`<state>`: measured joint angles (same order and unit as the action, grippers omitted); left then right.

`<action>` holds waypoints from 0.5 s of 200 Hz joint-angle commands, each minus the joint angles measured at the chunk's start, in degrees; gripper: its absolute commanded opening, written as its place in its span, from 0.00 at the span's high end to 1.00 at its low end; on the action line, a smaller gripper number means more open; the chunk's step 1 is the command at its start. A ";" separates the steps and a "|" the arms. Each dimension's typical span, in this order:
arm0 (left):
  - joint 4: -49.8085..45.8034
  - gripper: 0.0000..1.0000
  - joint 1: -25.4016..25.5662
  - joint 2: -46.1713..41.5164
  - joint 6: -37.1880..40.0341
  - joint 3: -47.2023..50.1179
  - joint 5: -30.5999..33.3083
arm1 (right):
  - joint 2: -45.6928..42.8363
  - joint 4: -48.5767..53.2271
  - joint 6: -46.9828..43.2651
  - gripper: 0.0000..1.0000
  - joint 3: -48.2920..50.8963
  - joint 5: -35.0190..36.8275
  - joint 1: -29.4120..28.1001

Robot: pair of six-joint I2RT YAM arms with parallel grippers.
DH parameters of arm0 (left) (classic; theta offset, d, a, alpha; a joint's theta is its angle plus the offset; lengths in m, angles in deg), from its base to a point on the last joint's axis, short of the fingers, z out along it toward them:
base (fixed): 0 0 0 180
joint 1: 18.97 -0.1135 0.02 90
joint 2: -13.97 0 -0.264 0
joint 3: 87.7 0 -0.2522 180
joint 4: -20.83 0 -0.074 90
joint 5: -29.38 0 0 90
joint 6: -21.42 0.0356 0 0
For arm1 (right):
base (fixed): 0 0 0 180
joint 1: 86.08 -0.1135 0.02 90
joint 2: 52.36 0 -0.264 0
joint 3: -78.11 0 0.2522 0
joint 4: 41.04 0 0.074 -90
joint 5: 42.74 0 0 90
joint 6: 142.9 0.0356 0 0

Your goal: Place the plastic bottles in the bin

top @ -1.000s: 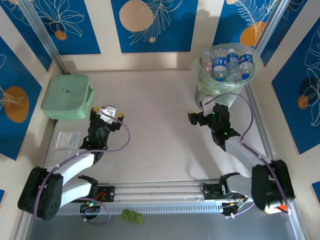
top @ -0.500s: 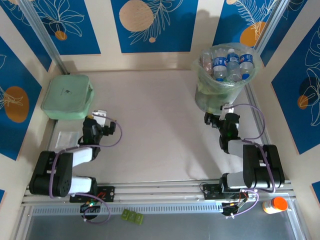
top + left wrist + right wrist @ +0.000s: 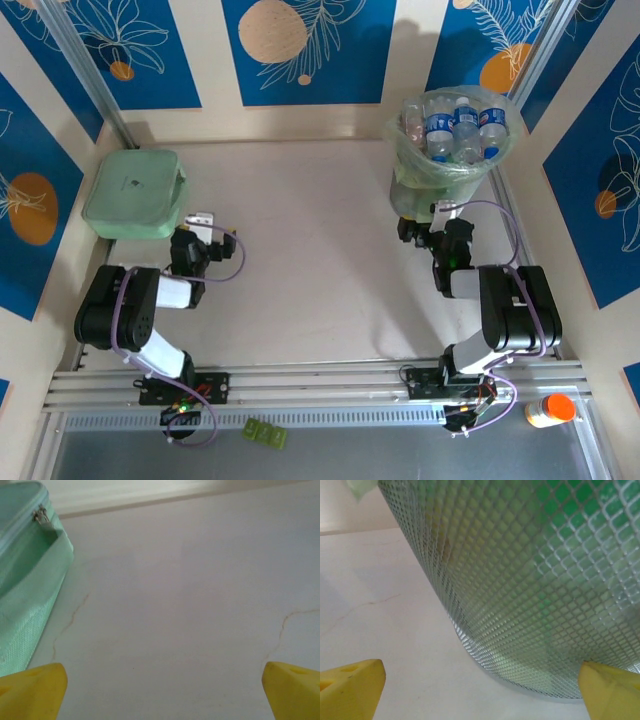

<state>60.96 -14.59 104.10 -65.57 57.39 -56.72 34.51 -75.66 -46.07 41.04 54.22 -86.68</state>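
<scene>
Both pairs of jaws stand wide apart and empty. From above, the left gripper (image 3: 203, 226) sits low over the table (image 3: 310, 250), just beside the near right corner of the mint-green box (image 3: 135, 195), with its arm folded back toward the near left. In the left wrist view its yellow fingertips (image 3: 32, 690) sit in the two bottom corners with bare, faintly cracked table surface between them. The mint-green box (image 3: 25, 590) rises at the left edge, its zip pull near the top

The right gripper (image 3: 418, 228) sits just in front of the base of the bin (image 3: 415, 185), which stands in the far right corner of the table. In the right wrist view the bin (image 3: 530, 580) looms close ahead, its translucent wall patterned with a fine diamond grid and green showing through, while the yellow fingertips (image 3: 350, 687) frame the lower corners

The plastic bottles (image 3: 455, 130) are packed inside the bin within its pale green liner, several with blue labels. An orange-and-white bottle (image 3: 550, 410) lies on the grey ledge at the near right, beside the right arm's base
</scene>
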 commanded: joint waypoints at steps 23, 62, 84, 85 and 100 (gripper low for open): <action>-0.94 0.00 -0.51 -0.33 0.48 -0.94 -3.50 | 0.45 1.26 -2.39 0.01 -0.23 -11.98 2.63; -2.05 0.00 -1.66 -0.11 -0.46 -1.54 -5.22 | 0.57 2.36 -1.03 0.01 -0.79 -9.44 2.85; -1.48 0.00 -1.66 -0.30 -0.37 -1.12 -5.14 | 0.49 2.86 -1.19 0.01 -0.96 -6.94 1.95; -1.45 0.00 -1.66 -0.35 -0.41 -1.10 -5.13 | 0.49 2.86 -1.29 0.01 -1.00 -6.91 1.89; -0.88 0.00 -1.57 -0.59 -0.28 -0.74 -4.97 | 0.23 2.56 -1.85 0.01 -0.71 -4.94 0.86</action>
<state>59.12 -15.44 104.12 -65.55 57.20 -60.24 34.51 -73.40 -47.09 41.04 46.35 -84.43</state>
